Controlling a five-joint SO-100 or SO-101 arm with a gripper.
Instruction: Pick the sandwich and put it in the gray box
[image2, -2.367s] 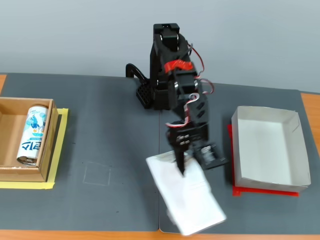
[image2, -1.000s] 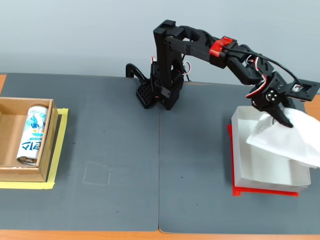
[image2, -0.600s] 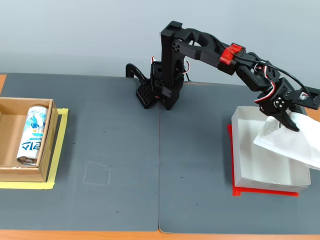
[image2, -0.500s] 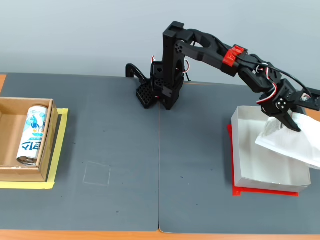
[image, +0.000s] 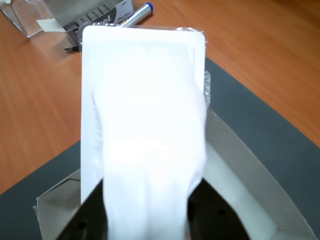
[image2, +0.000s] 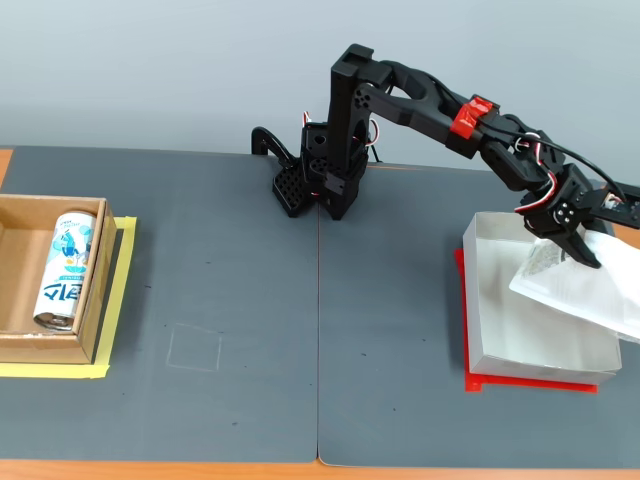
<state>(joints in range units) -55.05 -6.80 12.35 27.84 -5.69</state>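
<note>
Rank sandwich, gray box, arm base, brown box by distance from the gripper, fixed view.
From the gripper, in the fixed view:
1. sandwich: held in the jaws, hanging over the tray at right.
2. gray box: directly below, on its red plate.
3. arm base: top centre.
4. brown box: far left, with the can inside.

Place: an office or lab desk.
Counter: wood counter (image: 280, 45) under grey mats (image2: 220, 300).
Clutter: blue-capped marker (image: 137, 13).
Backdrop: plain grey wall (image2: 150, 70).

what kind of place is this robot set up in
Probably an office or lab desk: a wooden tabletop under dark gray mats, a pen and clutter at the edge, a plain gray wall behind.
</note>
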